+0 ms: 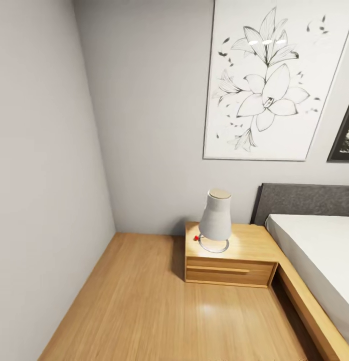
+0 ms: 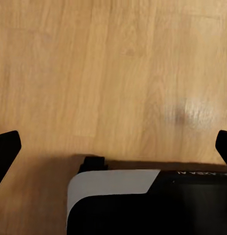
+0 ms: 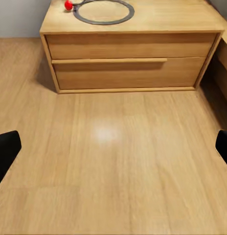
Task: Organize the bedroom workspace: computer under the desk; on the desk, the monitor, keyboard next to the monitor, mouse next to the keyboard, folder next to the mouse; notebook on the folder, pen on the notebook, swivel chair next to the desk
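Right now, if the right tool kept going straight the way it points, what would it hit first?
Probably the wood floor, short of the bedside cabinet; nothing lies between the open fingers, though depth is unclear.

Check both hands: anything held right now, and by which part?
Nothing held. The left hand and right hand are both open, fingers spread wide over the bare wood floor, with nothing between them.

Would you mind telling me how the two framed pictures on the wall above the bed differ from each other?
The flower drawing is large and cut off at the top, while the dark picture is cut off by the head view's right edge. The flower drawing is pale, black line work on white; the dark picture is mostly black with a black frame. Both hang on the grey wall above the headboard.
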Motion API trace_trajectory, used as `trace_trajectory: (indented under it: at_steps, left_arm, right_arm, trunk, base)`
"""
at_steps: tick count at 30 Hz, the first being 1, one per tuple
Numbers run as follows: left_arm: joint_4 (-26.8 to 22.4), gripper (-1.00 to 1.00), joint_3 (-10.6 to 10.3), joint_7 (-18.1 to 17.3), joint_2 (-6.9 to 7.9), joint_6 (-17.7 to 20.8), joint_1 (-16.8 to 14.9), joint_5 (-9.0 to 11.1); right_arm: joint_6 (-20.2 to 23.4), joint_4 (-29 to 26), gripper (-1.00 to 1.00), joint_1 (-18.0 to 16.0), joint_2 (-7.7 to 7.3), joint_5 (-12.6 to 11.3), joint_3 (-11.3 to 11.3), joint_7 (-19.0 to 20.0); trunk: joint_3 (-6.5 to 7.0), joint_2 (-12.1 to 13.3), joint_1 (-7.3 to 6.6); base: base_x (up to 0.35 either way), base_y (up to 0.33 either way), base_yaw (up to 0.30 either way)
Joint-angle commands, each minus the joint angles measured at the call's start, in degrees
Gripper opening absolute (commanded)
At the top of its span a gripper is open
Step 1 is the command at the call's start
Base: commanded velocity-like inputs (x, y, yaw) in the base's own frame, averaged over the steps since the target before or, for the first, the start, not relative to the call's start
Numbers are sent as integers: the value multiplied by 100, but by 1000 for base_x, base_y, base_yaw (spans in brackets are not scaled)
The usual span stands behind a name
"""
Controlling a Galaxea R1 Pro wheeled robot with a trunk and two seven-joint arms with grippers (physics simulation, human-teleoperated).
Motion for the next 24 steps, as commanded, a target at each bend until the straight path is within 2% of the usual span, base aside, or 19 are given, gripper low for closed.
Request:
trace_trajectory:
  at_steps: [1, 3, 4, 8, 9, 12, 13, 16, 17, 21, 24]
  left_arm:
    - [-63, 100, 3, 2, 1, -41, -14, 265]
    - [-71, 100, 20, -5, 12, -185, -28, 922]
    - [-16, 100, 31, -28, 79, -408, -34, 1439]
    - [190, 100, 16, -44, 178, -732, -36, 1656]
    - [244, 100, -5, -46, 194, -893, -37, 1661]
    - [314, 100, -122, -40, 215, -1333, -37, 1502]
    - [345, 100, -182, -37, 225, -1564, -37, 1364]
    - [503, 100, -256, -34, 226, -1894, -38, 1102]
    - [611, 100, -283, -33, 222, -1985, -38, 993]
    - [779, 100, -305, -29, 228, -2117, -38, 771]
    - [829, 100, -292, -25, 237, -2241, -38, 713]
  right_arm:
    - [-71, 39, 100, -205, 32, -72, 8, 4]
    - [-97, 92, 100, -335, 49, -84, 6, 2]
    - [-117, 195, 100, -417, 55, -92, 5, 3]
    - [-128, 359, 100, -455, 61, -95, 4, 7]
    - [-133, 407, 100, -462, 63, -96, 4, 7]
    - [-136, 459, 100, -469, 62, -97, 4, 8]
    - [-135, 472, 100, -471, 61, -97, 4, 8]
    - [-134, 486, 100, -473, 59, -97, 4, 8]
    - [-134, 489, 100, -473, 59, -97, 4, 8]
    - [-134, 494, 100, -474, 62, -97, -2, 9]
    - [-134, 498, 100, -474, 65, -97, -4, 9]
  trunk:
    - [10, 37, -23]
    - [45, 118, -67]
    - [63, 158, -89]
    - [134, 318, -176]
    - [134, 318, -176]
    - [134, 318, -176]
    - [134, 318, -176]
    - [134, 318, -176]
    - [134, 318, -176]
    - [129, 318, -176]
    - [122, 318, -176]
  base:
    - [0, 0, -199]
    - [0, 0, -226]
    - [0, 0, -271]
    - [0, 0, -281]
    - [0, 0, -290]
    - [0, 0, -293]
    - [0, 0, -295]
    - [0, 0, -296]
    - [0, 0, -297]
    - [0, 0, -297]
    - [0, 0, -297]
